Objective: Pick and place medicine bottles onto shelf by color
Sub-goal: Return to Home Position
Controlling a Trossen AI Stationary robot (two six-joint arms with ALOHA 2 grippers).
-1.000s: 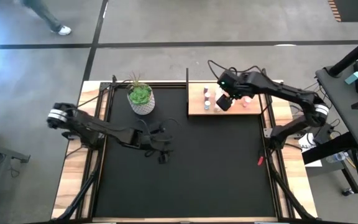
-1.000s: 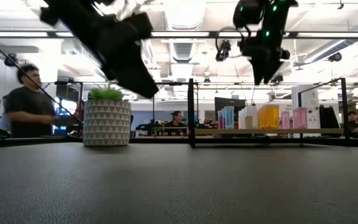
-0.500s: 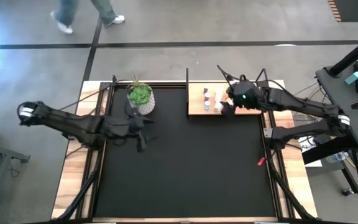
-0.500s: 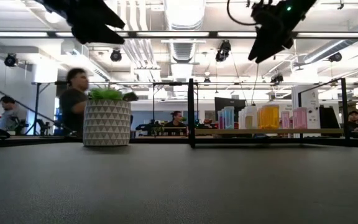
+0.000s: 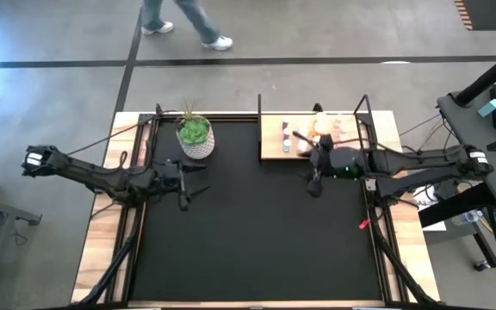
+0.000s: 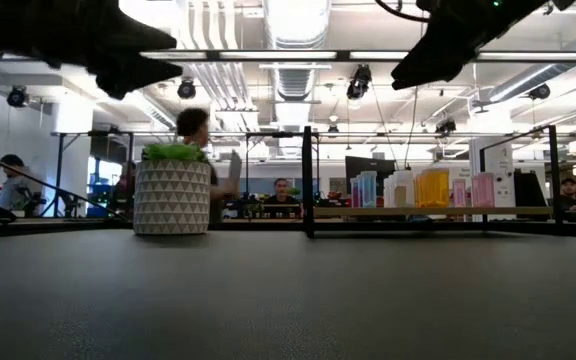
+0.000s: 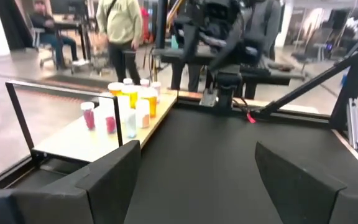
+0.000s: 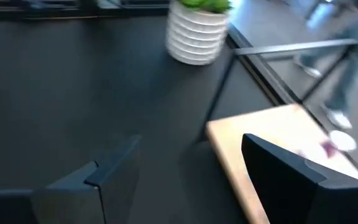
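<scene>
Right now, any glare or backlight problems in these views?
Low view: ceiling lights backlight the left arm and right arm into silhouettes; medicine bottles on the shelf are readable. High view: even light, no glare on the black mat. Left wrist view: bright room behind, bottles well lit.

Grey concrete floor (image 5: 334, 34); bright ceiling lights (image 6: 293, 20) and exposed ducts (image 6: 208, 30) overhead.

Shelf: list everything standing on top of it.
On the shelf stand medicine bottles: teal, white, orange and pink. The front bottles cover those behind them, so the full count is hidden.
</scene>
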